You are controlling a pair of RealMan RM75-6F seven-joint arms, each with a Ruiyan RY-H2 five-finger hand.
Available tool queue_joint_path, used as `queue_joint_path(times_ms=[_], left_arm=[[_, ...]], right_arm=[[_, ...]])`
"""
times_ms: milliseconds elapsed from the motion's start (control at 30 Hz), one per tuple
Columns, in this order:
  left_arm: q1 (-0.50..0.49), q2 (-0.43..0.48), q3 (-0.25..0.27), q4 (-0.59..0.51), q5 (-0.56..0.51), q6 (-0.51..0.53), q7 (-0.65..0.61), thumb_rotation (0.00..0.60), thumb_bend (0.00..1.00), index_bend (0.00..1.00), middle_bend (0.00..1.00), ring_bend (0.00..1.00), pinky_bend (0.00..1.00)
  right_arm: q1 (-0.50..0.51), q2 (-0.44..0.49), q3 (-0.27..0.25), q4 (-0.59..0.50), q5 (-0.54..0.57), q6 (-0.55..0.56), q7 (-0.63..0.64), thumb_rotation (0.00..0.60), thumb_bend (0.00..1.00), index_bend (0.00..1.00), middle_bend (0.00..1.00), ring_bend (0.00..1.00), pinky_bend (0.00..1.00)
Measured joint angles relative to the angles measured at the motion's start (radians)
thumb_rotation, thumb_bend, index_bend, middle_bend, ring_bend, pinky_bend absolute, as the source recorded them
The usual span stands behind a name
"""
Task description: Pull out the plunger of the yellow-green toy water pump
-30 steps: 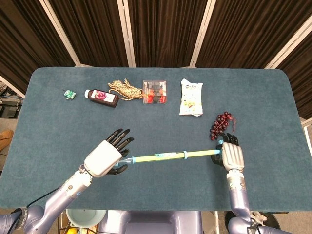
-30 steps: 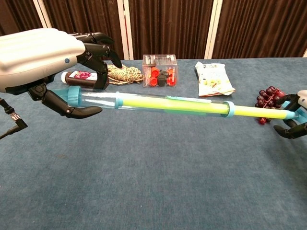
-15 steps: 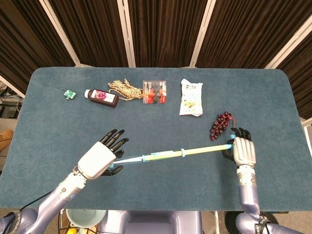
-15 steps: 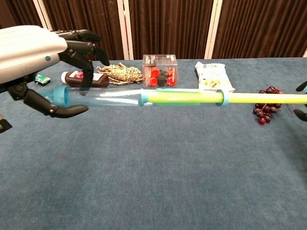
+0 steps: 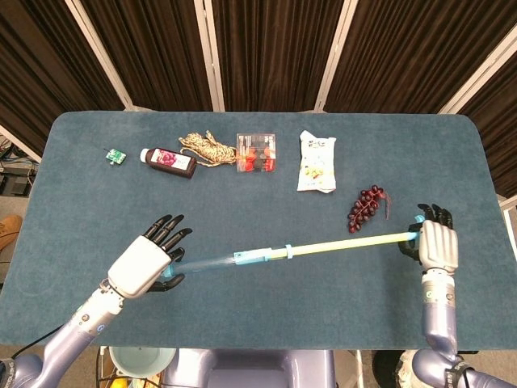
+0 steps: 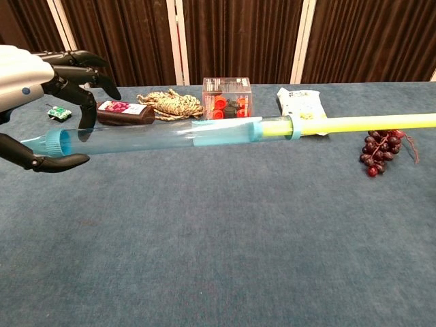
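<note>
The toy water pump hangs above the table between my two hands. Its clear blue-tinted barrel (image 6: 150, 138) (image 5: 212, 261) runs from my left hand (image 5: 146, 260) (image 6: 41, 82) to a blue collar (image 6: 296, 127). My left hand grips the barrel's blue end cap between thumb and fingers. The yellow-green plunger rod (image 5: 347, 243) (image 6: 371, 123) sticks far out of the barrel to the right. My right hand (image 5: 433, 242) holds the plunger's blue handle in the head view; the chest view does not show this hand.
At the back of the table lie a small green item (image 5: 115, 156), a dark bottle (image 5: 168, 162), a coil of rope (image 5: 207, 148), a clear box with red pieces (image 5: 257, 153) and a snack bag (image 5: 317, 162). A bunch of dark grapes (image 5: 366, 206) lies just behind the rod.
My hands have moved apart, the left further left and the right further right. The plunger rod has slid well out of the barrel, which now looks mostly clear.
</note>
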Motion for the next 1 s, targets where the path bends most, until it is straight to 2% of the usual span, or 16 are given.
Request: queue_joint_path(times_ms=[333,700,800,900,967,1000], left_arm=[[0.010,-0.006,-0.005,0.030,-0.008,-0.007,-0.014,0.600,0.41,0.61,0.17,0.00,0.12],[0.016,-0.006,-0.011,0.034,-0.010,-0.017,-0.011,0.600,0.40,0.61,0.16,0.00,0.12],[0.016,-0.006,-0.011,0.034,-0.009,-0.020,-0.009,0.600,0.39,0.58,0.15,0.00,0.12],[0.019,-0.005,-0.010,0.033,-0.007,-0.021,-0.007,0.600,0.32,0.44,0.12,0.00,0.11],[0.019,-0.004,-0.008,0.033,-0.007,-0.025,-0.004,0.600,0.25,0.28,0.09,0.00,0.10],[0.020,-0.002,-0.008,0.032,-0.010,-0.030,0.000,0.600,0.21,0.20,0.07,0.00,0.09]], right_arm=[[-0.010,0.039,0.006,-0.004,0.013,-0.006,0.020,0.600,0.46,0.88,0.18,0.08,0.03],[-0.008,0.035,0.001,0.009,0.026,0.006,0.008,0.600,0.45,0.88,0.18,0.08,0.03],[-0.009,0.031,0.001,0.012,0.031,0.015,0.004,0.600,0.45,0.87,0.18,0.08,0.03],[-0.010,0.031,0.003,0.012,0.038,0.016,0.007,0.600,0.40,0.71,0.12,0.05,0.02],[-0.010,0.035,0.003,0.009,0.043,0.009,0.008,0.600,0.35,0.49,0.04,0.01,0.01],[-0.011,0.039,0.001,0.005,0.047,0.002,0.009,0.600,0.34,0.42,0.03,0.00,0.00]])
